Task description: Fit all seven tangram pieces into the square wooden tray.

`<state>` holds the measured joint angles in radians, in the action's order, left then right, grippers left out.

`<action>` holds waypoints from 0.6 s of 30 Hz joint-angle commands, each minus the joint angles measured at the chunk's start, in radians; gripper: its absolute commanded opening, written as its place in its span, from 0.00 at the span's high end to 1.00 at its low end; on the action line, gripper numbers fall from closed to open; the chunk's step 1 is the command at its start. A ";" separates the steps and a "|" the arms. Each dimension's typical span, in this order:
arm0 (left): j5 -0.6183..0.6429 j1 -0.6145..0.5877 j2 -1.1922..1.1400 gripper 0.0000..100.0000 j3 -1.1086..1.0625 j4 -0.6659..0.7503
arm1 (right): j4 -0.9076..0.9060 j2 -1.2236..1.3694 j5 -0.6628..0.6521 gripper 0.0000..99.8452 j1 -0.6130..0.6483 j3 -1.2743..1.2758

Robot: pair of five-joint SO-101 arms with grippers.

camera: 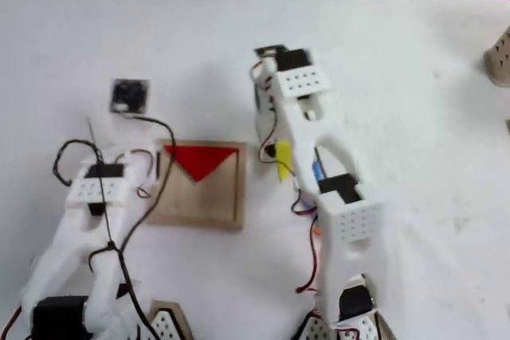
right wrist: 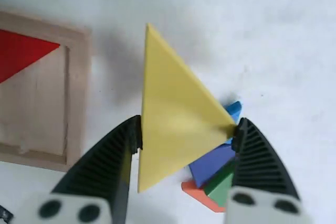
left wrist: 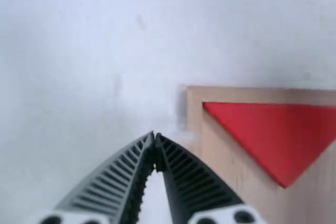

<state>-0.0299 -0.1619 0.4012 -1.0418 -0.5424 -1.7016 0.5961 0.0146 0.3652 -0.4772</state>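
Because the right hand (right wrist: 187,127) pinches the yellow triangle (right wrist: 170,106) only by an edge and a corner, held just beside the tray (right wrist: 79,85), it may pivot or slip before seating flat.

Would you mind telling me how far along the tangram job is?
Done: the red triangle lies in the tray. In hand: the right gripper holds the yellow triangle beside the tray. Left: that one plus the light blue piece, dark blue piece, green piece and orange piece piled on the table.
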 commanded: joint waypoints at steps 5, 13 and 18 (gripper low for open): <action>0.124 -0.125 0.031 0.97 0.078 0.029 | -0.012 -0.134 0.077 0.83 0.104 0.037; 0.258 -0.268 0.027 0.97 0.121 0.026 | 0.062 -0.242 0.176 0.83 0.286 0.144; 0.276 -0.294 0.027 0.97 0.124 0.026 | 0.202 -0.242 0.278 0.83 0.412 0.224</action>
<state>0.2309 -0.4427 0.4012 -0.9666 -0.5424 -1.5666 0.4135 0.2401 0.7089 -0.2654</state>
